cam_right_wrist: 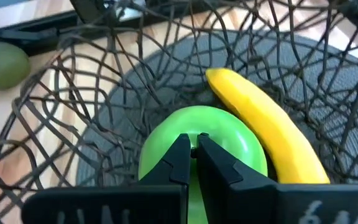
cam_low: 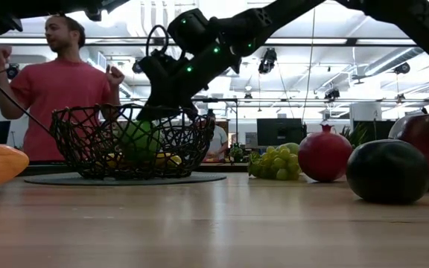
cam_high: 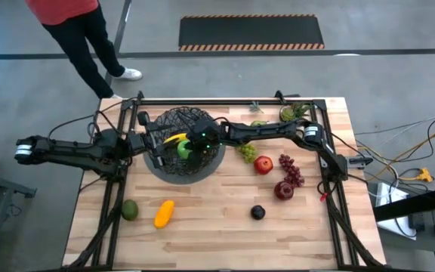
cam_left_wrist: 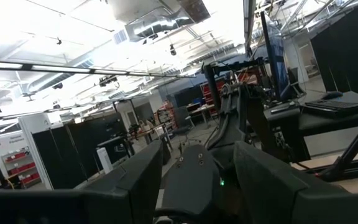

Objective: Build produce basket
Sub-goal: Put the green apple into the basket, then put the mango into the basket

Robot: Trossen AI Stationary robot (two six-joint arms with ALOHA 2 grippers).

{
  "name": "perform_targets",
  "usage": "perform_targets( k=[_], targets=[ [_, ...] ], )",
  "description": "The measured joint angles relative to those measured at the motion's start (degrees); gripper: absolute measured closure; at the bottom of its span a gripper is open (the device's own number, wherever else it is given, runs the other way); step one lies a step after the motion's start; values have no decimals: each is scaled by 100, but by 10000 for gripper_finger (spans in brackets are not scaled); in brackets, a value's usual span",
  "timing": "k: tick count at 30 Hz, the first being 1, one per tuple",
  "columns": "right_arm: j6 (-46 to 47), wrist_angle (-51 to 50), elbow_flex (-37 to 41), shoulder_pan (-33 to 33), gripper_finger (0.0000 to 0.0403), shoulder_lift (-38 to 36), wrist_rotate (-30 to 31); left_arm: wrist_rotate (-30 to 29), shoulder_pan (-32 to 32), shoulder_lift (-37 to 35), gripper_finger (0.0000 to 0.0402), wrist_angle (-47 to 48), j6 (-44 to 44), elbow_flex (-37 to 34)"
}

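Observation:
The black wire basket (cam_high: 166, 168) stands at the table's far left. In it lie a yellow banana (cam_right_wrist: 260, 124) and a green apple (cam_right_wrist: 166, 143) side by side. My right gripper (cam_right_wrist: 194, 142) reaches into the basket from the right (cam_high: 189, 149) and is shut on the apple's top. My left gripper (cam_high: 146, 143) waits open high above the basket's left rim. Its wrist view (cam_left_wrist: 197, 149) looks level at the other arm. My right gripper pinches the green apple at its stem hollow (cam_right_wrist: 199, 135), on top of the fruit, between its two fingertips (cam_right_wrist: 180, 155). The fingers come from above, slanting down into the basket. The apple hangs upright against the banana. I cannot tell whether it rests on the basket floor.
On the table right of the basket lie green grapes (cam_high: 246, 153), a red fruit (cam_high: 263, 165), dark red grapes (cam_high: 291, 170), a dark red apple (cam_high: 283, 190) and a black fruit (cam_high: 257, 213). An avocado (cam_high: 130, 209) and an orange piece (cam_high: 164, 213) lie near left. A person (cam_low: 58, 82) stands beyond the far left corner.

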State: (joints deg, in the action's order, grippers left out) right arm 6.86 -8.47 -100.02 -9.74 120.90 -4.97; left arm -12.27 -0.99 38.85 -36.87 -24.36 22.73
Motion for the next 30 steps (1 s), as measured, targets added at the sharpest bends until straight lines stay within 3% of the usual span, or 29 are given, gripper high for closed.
perform_targets(
  k=[15, 30],
  targets=[
    [-32, -426, 1, -17, 384, -16, 2, 0, 0, 4, 220, -5, 0, -1],
    [3, -526, 1, -17, 282, -142, 7, 0, 0, 5, 220, 0, -2, -1]
  ],
)
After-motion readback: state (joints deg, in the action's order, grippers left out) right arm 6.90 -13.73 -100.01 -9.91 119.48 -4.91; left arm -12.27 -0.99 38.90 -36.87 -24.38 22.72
